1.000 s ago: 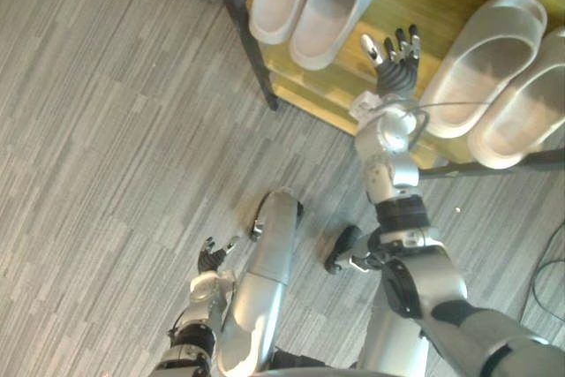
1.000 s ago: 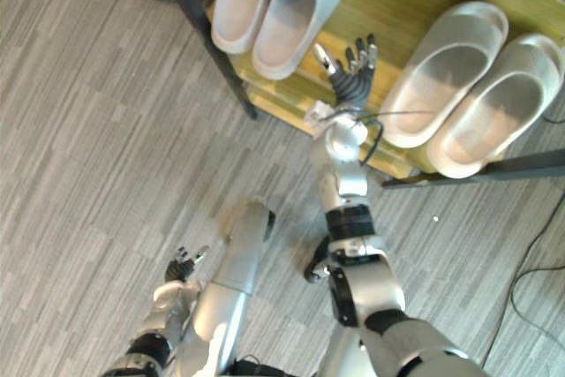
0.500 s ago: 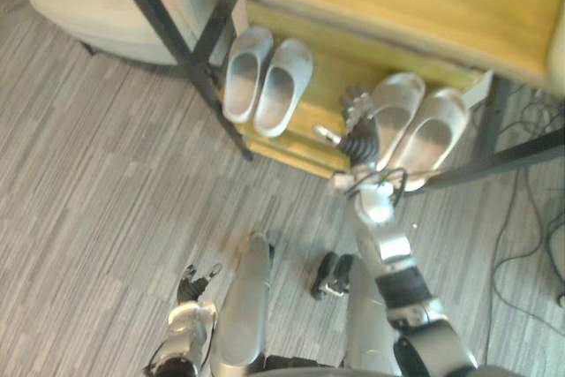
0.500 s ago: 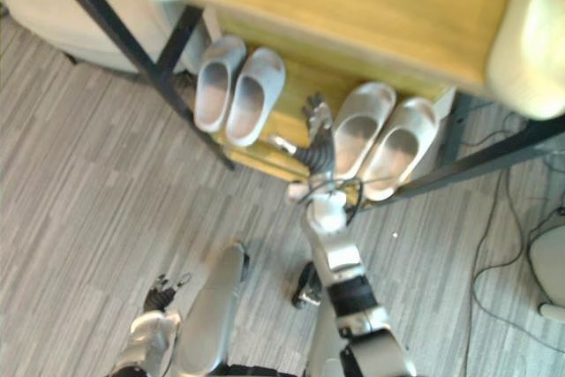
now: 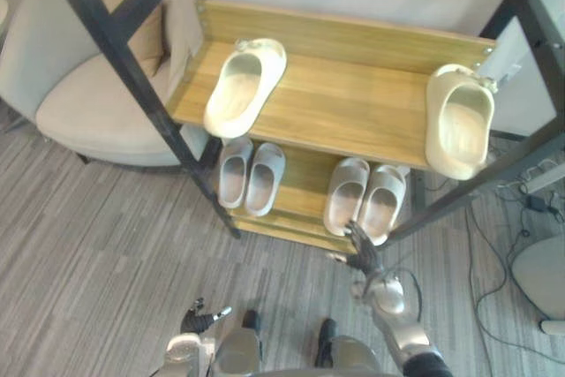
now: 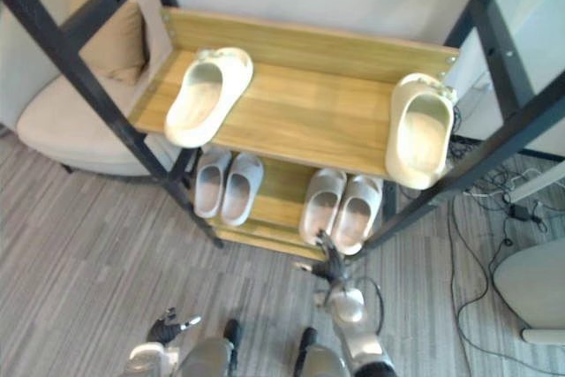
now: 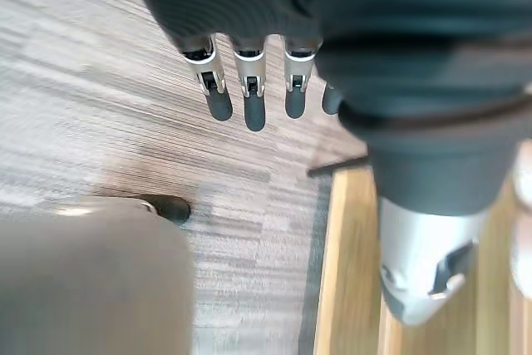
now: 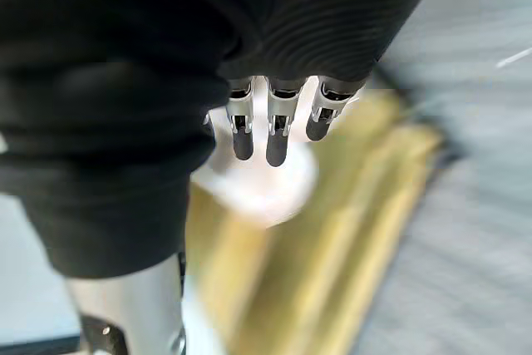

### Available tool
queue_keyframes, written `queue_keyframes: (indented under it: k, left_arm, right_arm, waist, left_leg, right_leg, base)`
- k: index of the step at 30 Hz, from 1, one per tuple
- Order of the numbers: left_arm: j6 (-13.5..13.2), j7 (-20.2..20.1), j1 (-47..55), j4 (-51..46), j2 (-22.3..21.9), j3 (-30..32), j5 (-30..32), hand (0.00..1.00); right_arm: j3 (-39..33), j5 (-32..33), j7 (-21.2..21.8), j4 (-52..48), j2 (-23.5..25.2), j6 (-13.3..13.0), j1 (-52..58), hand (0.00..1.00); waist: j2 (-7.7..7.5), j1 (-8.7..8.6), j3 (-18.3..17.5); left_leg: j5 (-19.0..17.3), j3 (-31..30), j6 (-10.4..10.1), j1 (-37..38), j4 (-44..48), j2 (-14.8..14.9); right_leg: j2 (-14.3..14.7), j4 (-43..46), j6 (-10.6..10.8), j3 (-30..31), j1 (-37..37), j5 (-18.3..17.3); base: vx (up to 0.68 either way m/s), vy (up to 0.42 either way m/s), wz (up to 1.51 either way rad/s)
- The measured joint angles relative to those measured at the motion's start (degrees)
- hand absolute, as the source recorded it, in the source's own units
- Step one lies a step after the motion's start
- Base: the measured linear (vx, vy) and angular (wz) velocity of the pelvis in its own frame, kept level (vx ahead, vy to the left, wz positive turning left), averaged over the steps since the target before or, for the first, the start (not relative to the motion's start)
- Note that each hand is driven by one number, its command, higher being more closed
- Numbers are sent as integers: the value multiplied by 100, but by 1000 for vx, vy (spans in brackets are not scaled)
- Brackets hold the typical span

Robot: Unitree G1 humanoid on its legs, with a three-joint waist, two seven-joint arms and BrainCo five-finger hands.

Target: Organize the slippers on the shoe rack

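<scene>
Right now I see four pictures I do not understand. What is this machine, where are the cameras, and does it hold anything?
This is a humanoid robot. The two wide pictures come from its head; the two close ones from its wrists. On the shoe rack, two cream slippers lie far apart on the upper shelf; a grey pair and a pale pair sit below. The right hand is open near the pale pair, the left hand open above the floor. Nothing is held.
</scene>
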Motion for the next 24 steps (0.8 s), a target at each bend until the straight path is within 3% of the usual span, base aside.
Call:
queue_keyframes:
  k: [4, 10, 14, 20, 24]
  left_arm:
    - [7, -12, 52, 12, -60, -148, 101, 0]
    - [4, -118, 84, 1, -70, -407, 225, 0]
    - [4, -120, 63, -105, -67, -717, 228, 0]
    - [-16, -172, 86, -1536, -23, -1697, 91, 0]
    - [-249, -408, 174, -3203, 67, -2338, -317, 0]
  right_arm:
    - [-465, -62, -32, 1127, 2, 94, 80, 0]
    - [-896, -42, -78, 1900, 5, 164, 211, 0]
    - [-964, -37, -90, 2024, 13, 170, 237, 0]
    - [-989, -33, -92, 2228, 70, 179, 271, 0]
    - [-988, -33, -90, 2229, 65, 175, 252, 0]
  waist:
    - [48, -29, -140]
    - [153, -58, -256]
    - [137, -65, -317]
    - [122, -75, -380]
    - [157, -86, -421]
  left_leg:
    - [123, 40, 37, 305, -344, -36]
    - [213, -32, 54, 617, -603, -83]
    - [287, -61, 63, 689, -756, -97]
    - [361, -186, 63, 784, -866, -114]
    - [425, -231, 79, 787, -969, -122]
  right_leg:
    - [26, -445, 27, 5, 328, 190]
    - [48, -762, 37, -11, 685, 318]
    - [66, -859, 33, -12, 701, 353]
    - [78, -1026, 19, -125, 886, 412]
    - [75, -1035, 17, -143, 877, 413]
  base:
    - [9, 19, -6]
    - [10, 2, 3]
    - [-4, 0, 1]
    - [-9, -4, 10]
    - [-10, -2, 4]
